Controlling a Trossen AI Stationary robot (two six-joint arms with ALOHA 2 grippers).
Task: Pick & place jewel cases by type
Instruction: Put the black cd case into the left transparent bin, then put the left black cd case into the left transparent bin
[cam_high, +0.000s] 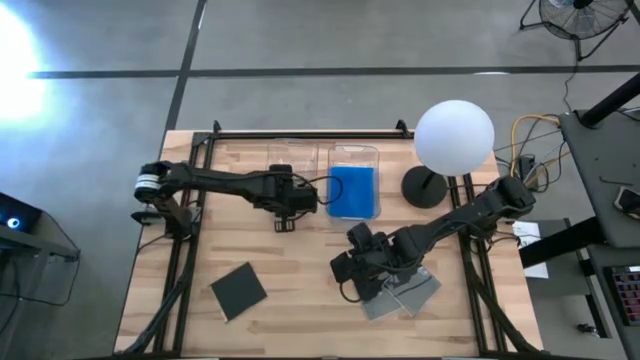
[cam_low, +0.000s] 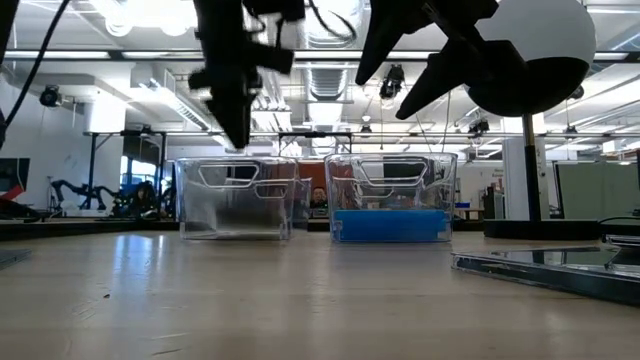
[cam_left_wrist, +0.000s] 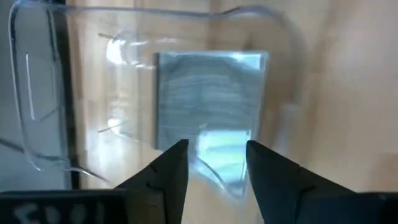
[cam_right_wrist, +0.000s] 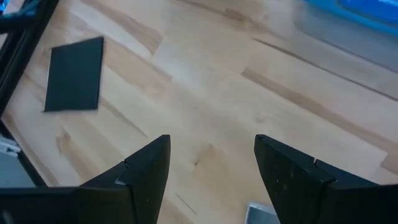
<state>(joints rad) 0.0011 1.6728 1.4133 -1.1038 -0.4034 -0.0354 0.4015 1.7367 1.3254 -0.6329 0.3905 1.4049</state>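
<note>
You stand over a grey concrete floor (cam_high: 330, 40) crossed by dark lines; a fan (cam_high: 578, 18) sits at its far corner; beyond the wooden table (cam_high: 300, 300), ceiling lights (cam_low: 150, 12) glare; what may be shelving stands behind.

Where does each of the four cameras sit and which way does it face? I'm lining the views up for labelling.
High view: above the table, looking straight down; both arms show, left gripper by the clear bin, right gripper near the grey cases.
Low view: at tabletop height, looking level at both bins; the arms hang in from above.
Left wrist view: looks past its open fingers into the clear bin, a case inside.
Right wrist view: looks past its open fingers down at the table and the dark case.
Shared: the dark case shows in the high and right wrist views.
</note>
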